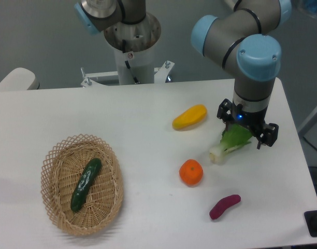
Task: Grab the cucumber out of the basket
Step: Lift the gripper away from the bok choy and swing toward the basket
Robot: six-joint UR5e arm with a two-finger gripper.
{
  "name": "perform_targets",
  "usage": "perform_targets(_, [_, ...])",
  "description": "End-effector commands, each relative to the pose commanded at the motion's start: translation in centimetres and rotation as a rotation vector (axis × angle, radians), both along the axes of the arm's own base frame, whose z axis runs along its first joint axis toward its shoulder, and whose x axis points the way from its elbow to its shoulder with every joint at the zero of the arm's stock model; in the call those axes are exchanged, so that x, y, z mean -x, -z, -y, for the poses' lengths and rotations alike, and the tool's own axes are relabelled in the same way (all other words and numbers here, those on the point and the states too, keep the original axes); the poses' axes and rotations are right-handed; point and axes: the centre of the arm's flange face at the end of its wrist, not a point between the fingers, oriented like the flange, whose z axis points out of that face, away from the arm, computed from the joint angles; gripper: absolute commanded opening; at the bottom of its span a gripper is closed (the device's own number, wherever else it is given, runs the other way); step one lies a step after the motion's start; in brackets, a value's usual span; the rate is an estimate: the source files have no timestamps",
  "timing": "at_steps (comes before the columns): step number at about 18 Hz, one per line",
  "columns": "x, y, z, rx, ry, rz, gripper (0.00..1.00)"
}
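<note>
The dark green cucumber [86, 183] lies lengthwise inside the oval woven basket [54, 158] at the front left of the table. My gripper [245, 130] is far from it, at the right side of the table. It points down over the leafy end of a bok choy [230, 143]. Its fingers are visible under the wrist, open and well above the leaves.
A yellow vegetable [189, 117] lies at centre right, an orange [191, 173] in front of it, and a purple sweet potato [224, 206] near the front right. The robot base [131, 36] stands at the table's back edge.
</note>
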Motion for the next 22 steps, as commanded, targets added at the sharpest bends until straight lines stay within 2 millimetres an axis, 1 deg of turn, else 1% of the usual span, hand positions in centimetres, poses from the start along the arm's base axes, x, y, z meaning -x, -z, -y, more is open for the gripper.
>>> perform_targets(2, [-0.3, 0.9, 0.1, 0.009, 0.001, 0.013, 1.0])
perform_targets(4, [-0.4, 0.9, 0.0, 0.007, 0.0, 0.014, 1.0])
perform_targets(6, [-1.3, 1.1, -0.6, 0.008, 0.011, 0.023, 1.0])
perform_targets(8, [-2.0, 1.9, -0.7, 0.009, -0.02, 0.041, 1.0])
perform_targets(9, [-2.7, 2.1, -1.2, 0.006, -0.035, 0.046, 1.0])
perform_targets(11, [-4.6, 2.6, -2.8, 0.003, -0.056, 0.056, 1.0])
perform_targets(14, [-7.5, 2.8, -5.7, -0.006, -0.107, 0.055, 1.0])
perform_targets(15, [-8.6, 3.4, -6.5, -0.005, -0.135, 0.063, 1.0])
perform_targets(17, [-11.1, 4.5, -8.1, -0.01, -0.2, 0.08, 1.0])
perform_targets(22, [-17.3, 4.8, -12.6, -0.043, -0.372, 0.089, 1.0])
